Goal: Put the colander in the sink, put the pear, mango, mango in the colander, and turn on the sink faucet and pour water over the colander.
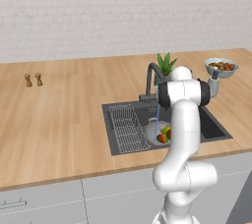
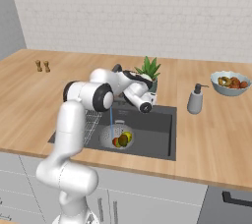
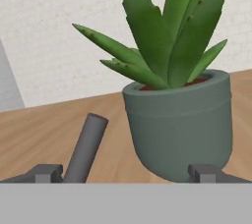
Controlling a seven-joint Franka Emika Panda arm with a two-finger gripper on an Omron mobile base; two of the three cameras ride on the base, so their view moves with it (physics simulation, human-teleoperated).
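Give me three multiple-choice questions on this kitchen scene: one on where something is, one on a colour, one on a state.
1. Where is the colander?
A. on the counter
B. in the sink
C. beside the fruit bowl

2. What colour is the plant pot?
A. grey-green
B. red
C. white

3. What is the faucet doing?
A. off
B. running
C. lying detached

Answers: 1 B, it sits on the basin floor holding fruit. 2 A, the hand view shows it close up. 3 B, a thin blue stream of water falls into the colander.
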